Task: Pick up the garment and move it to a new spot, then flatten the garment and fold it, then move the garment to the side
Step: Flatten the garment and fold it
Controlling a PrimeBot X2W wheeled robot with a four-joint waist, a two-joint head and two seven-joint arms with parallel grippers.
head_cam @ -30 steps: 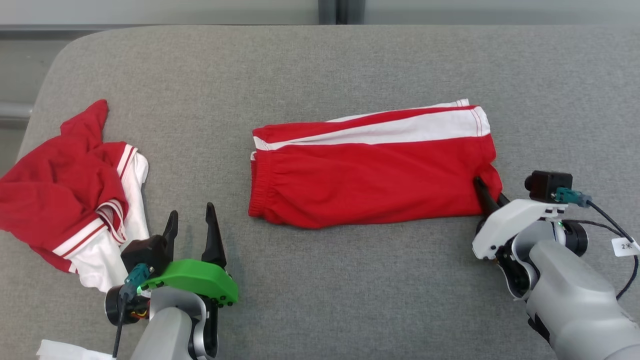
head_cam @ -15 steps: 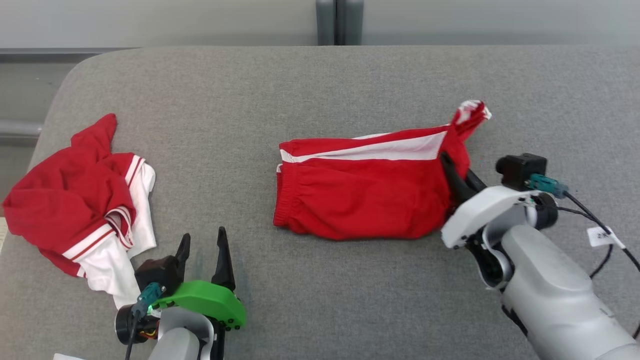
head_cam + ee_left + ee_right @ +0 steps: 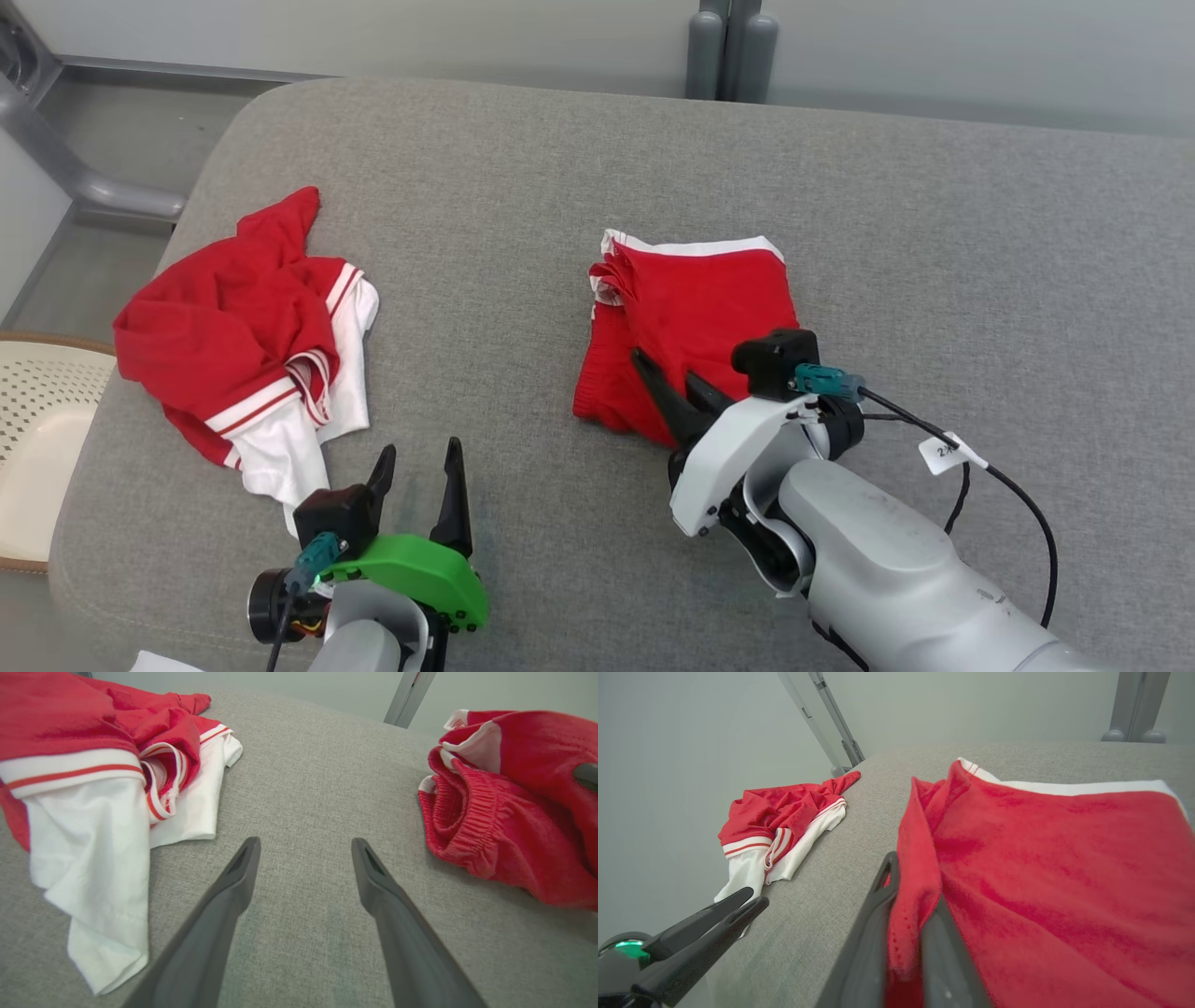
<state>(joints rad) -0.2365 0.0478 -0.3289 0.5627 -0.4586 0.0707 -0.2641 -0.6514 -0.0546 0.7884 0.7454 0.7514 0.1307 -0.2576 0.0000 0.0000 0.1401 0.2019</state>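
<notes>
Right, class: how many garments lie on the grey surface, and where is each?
2. A crumpled red-and-white garment lies at the left; the folded red shorts lie in the middle, one edge pinched in the right hand. Others may be hidden off-view.

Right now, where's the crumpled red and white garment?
The crumpled red and white garment lies at the head view's left on the grey fabric surface, just beyond the left hand.
</notes>
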